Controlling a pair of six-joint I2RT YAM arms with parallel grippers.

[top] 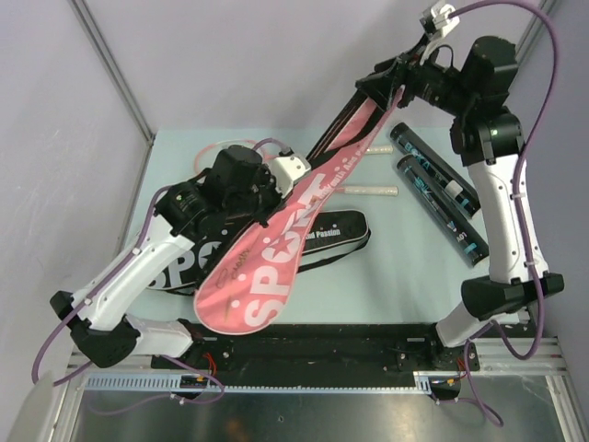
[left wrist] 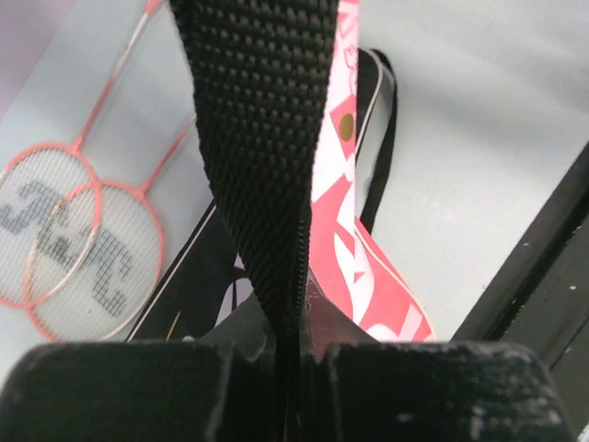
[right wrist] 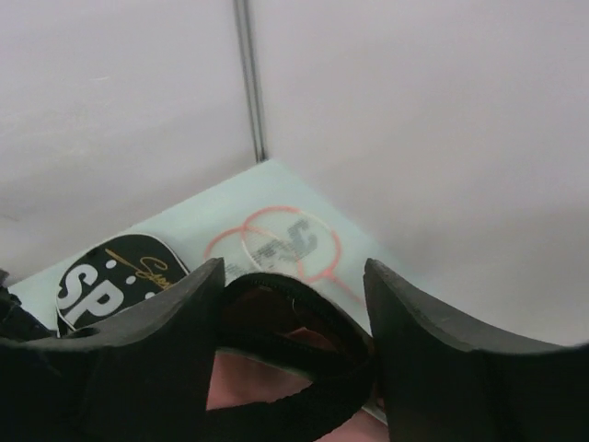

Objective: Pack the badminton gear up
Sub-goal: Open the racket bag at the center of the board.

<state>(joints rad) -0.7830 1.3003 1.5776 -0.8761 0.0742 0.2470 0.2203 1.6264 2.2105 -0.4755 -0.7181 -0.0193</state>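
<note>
While the pink racket cover (top: 267,276) slants from 7 toward 1 o'clock, the left gripper (left wrist: 293,354) clamps its black strap (left wrist: 262,138). At 1 o'clock the right gripper (right wrist: 294,276) has its fingers apart around the black rim (right wrist: 276,287); whether they grip it is unclear.

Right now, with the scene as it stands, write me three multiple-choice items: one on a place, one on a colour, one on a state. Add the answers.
1. Where do the dark tubes lie?
A. on the right side of the table
B. upright against the back wall
C. at the left edge

2. What colour is the bag held up between the arms?
A. blue
B. pink
C. green

3. The left gripper is:
A. open, holding nothing
B. shut on a tube
C. shut on a black strap

Answers: 1 A, both lie flat to the right of the bag; 2 B, pink with white lettering; 3 C, its wrist view shows the strap pinched.
</note>
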